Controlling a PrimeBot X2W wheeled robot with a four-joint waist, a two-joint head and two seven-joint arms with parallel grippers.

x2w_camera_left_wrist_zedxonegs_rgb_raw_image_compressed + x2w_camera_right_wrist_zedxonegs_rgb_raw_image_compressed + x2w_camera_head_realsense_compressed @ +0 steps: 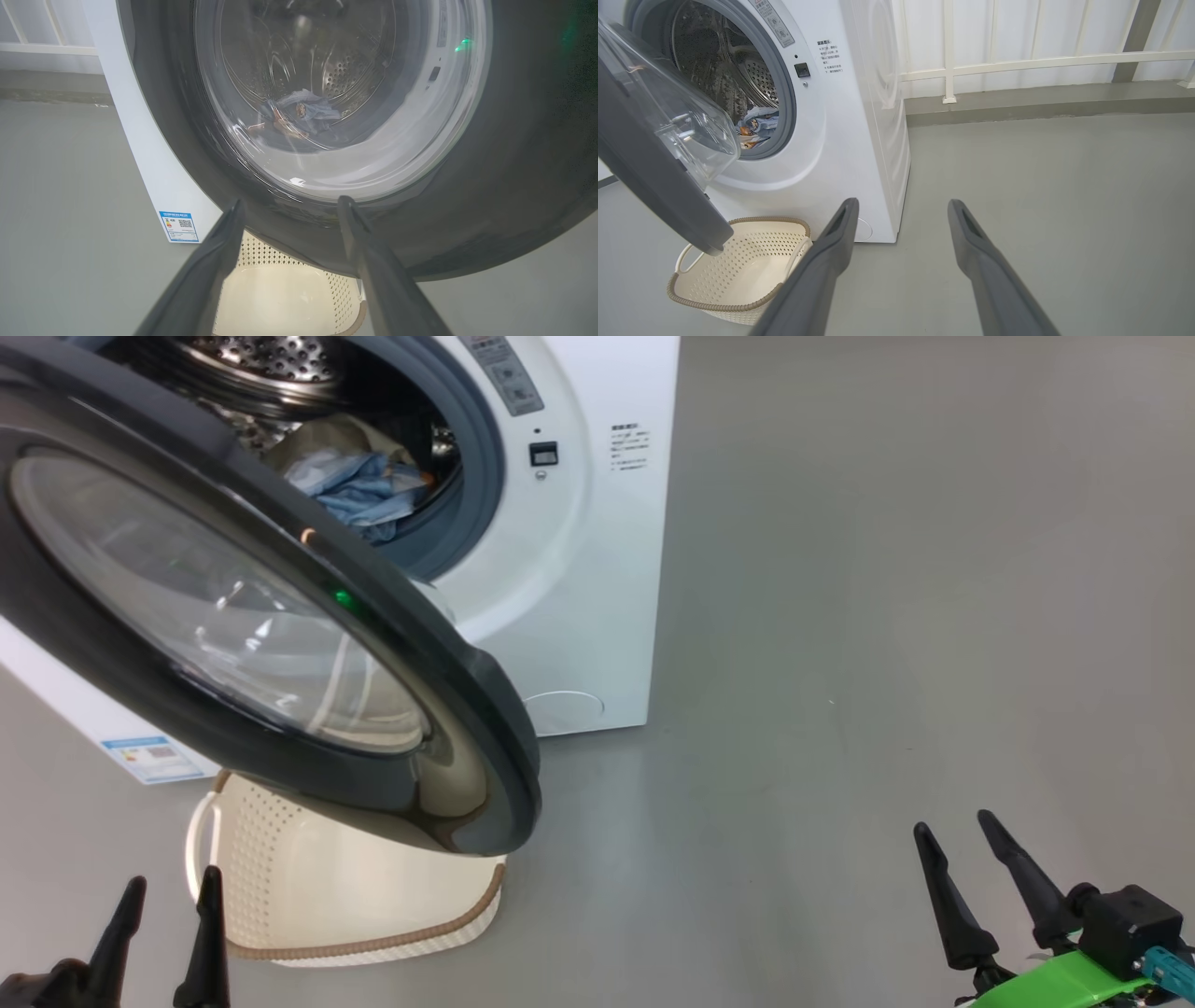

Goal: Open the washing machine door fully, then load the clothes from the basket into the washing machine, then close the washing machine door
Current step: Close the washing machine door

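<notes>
A bare laundry or test area is suggested rather than a furnished home. A white front-loading washing machine (831, 177) is set freestanding on a smooth grey floor (1064, 196), with a blue-and-white label sticker (179, 227) stuck on its front. A white railed partition (1017, 63) is seen behind it above a grey ledge (1041, 95), and a perforated cream basket (738, 275) is placed on the floor before the machine.

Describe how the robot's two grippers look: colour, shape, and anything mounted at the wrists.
Both the left gripper and the right gripper carry two long, slim, dark fingers tapering to points. Close up, the fingers look matt dark grey, with a shallow recess on the inner face near the tip. Behind the right gripper sit a black boxy housing, a bright green bracket and a teal connector.
</notes>
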